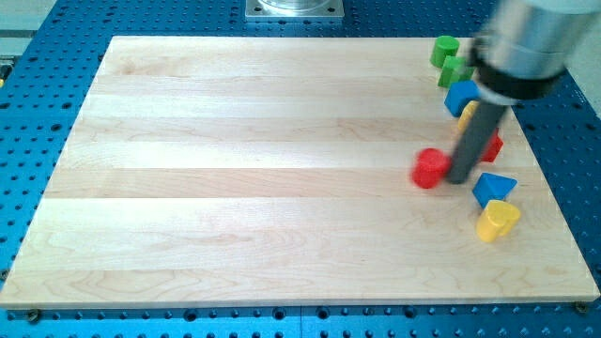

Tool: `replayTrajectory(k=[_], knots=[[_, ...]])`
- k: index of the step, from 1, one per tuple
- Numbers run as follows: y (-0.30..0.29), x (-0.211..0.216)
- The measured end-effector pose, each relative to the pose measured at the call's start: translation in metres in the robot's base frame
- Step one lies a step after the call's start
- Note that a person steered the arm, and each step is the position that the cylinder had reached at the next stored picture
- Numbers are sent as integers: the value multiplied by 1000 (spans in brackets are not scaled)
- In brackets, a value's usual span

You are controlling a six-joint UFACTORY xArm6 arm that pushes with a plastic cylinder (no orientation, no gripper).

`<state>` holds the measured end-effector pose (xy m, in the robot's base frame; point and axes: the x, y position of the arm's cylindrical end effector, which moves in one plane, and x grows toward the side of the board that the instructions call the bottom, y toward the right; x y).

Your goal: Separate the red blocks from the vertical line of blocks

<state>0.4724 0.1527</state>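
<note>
My tip (pixel 459 178) sits at the view's right, touching the right side of a red round block (pixel 430 168) that lies left of the line. A second red block (pixel 492 147) shows just right of the rod, partly hidden by it. The line runs down the right side: two green blocks (pixel 445 49) (pixel 454 70), a blue block (pixel 462 97), a yellow block (pixel 466 115) mostly hidden behind the rod, then a blue triangular block (pixel 493 188) and a yellow heart-shaped block (pixel 497 221).
The wooden board (pixel 254 169) lies on a blue perforated table (pixel 38 75). The arm's grey body (pixel 526 47) hangs over the board's top right corner. A metal mount (pixel 294 9) stands at the view's top.
</note>
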Motion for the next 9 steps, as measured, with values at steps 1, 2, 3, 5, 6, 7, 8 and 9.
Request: replayTrajectory(k=[1, 2, 3, 5, 6, 7, 8, 9], knots=[[-35, -3], [58, -7], [87, -39], [151, -76], [156, -81], [179, -105], [132, -96], [29, -46]])
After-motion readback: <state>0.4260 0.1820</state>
